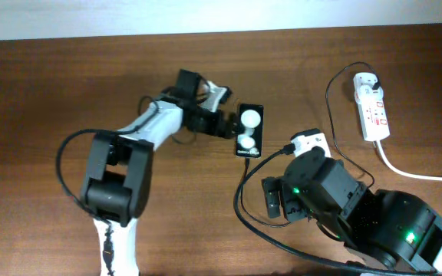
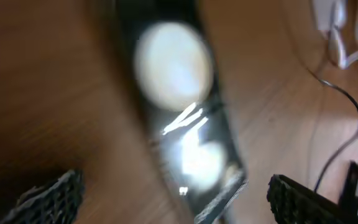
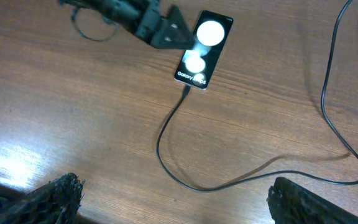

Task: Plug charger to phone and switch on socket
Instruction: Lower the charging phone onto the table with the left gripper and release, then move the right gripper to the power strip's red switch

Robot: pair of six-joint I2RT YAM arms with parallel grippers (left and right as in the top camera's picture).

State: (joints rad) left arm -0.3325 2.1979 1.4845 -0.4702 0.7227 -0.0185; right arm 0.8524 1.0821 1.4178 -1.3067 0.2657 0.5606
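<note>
– Fingers: your left fingers [image 2: 51, 196] are spread wide w/ the phone [image 2: 179, 112] lying just to the right of them, unpinched. Your right fingers [image 3: 55, 196] are spread too, nothing in them.

– Agreed. Phone's flat on the table [image 1: 52, 77], centre of the overhead frame. It's a black slab w/ two white round marks and tiny white text near its lower end. The charger [image 3: 158, 148] tip meets that lower short edge. Can't tell if it's fully seated.

– So I'd judge the switch is what's left for you. The socket [image 1: 373, 107] is upper right in overhead, well apart from the phone, w/ red switch marks on top and a black plug [image 1: 375, 79] at its top end.

– Use your right arm, it's nearer. Bring the fingers together first so you press w/ one firm tip. Come straight down on the switch. Steer clear of the charger looping beside the socket so you don't tug the tip out.
</note>
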